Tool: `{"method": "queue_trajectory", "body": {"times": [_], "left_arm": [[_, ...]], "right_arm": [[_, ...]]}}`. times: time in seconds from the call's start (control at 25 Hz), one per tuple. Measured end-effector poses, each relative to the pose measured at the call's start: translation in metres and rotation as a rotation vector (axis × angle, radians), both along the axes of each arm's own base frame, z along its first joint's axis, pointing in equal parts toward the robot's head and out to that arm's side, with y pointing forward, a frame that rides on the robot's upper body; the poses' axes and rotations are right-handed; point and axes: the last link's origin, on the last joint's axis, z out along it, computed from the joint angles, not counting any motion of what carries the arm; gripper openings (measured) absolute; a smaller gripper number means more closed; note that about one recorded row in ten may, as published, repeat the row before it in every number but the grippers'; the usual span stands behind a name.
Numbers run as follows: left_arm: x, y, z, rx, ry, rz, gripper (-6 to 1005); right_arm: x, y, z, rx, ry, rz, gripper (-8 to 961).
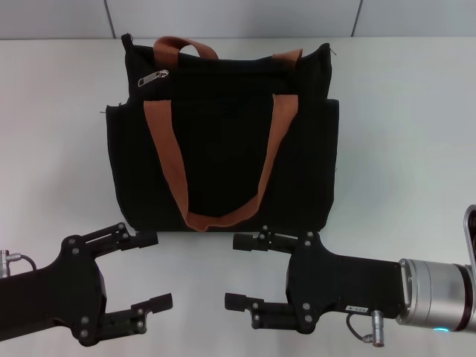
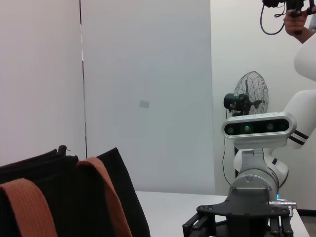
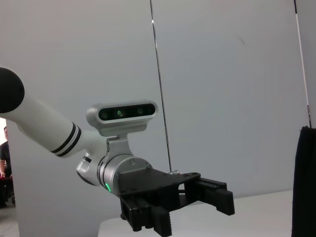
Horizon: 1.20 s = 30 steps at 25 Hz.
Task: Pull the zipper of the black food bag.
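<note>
The black food bag (image 1: 223,141) lies on the white table, one rust-orange strap handle draped over its front and the other arched above its top edge. The silver zipper pull (image 1: 153,77) sits at the far left end of the bag's top edge. My left gripper (image 1: 152,271) is open near the table's front, left of centre, short of the bag's near edge. My right gripper (image 1: 236,272) is open beside it, right of centre, also short of the bag. The bag's corner and straps show in the left wrist view (image 2: 79,197), and its edge shows in the right wrist view (image 3: 303,182).
The white table (image 1: 401,134) stretches to both sides of the bag. A grey wall stands behind. The left wrist view shows the right arm (image 2: 252,197) and a fan (image 2: 249,96); the right wrist view shows the left arm (image 3: 148,192).
</note>
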Motion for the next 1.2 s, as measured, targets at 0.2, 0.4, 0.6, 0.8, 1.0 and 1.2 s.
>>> {"method": "queue_trajectory", "body": {"times": [0.2, 0.4, 0.6, 0.8, 1.0, 1.2], "left_arm": [[0.000, 0.000, -0.001, -0.001, 0.001, 0.001, 750], [0.000, 0.000, -0.001, -0.001, 0.002, 0.003, 746], [-0.001, 0.003, 0.001, 0.028, -0.006, 0.020, 743], [-0.010, 0.015, 0.023, 0.213, -0.100, 0.154, 739], [-0.024, 0.050, 0.041, 0.448, -0.194, 0.360, 735], [-0.028, 0.094, 0.030, 0.474, -0.070, 0.456, 731]], "right_arm": [[0.000, 0.000, 0.000, 0.002, 0.000, 0.002, 726], [0.000, -0.001, 0.000, 0.004, 0.000, 0.002, 725], [0.001, -0.001, 0.000, 0.007, 0.002, -0.003, 725], [0.000, -0.001, -0.001, 0.007, 0.004, -0.004, 726], [-0.001, -0.001, -0.002, 0.011, 0.003, -0.002, 726], [-0.001, 0.000, -0.004, 0.027, -0.009, 0.001, 726]]}}
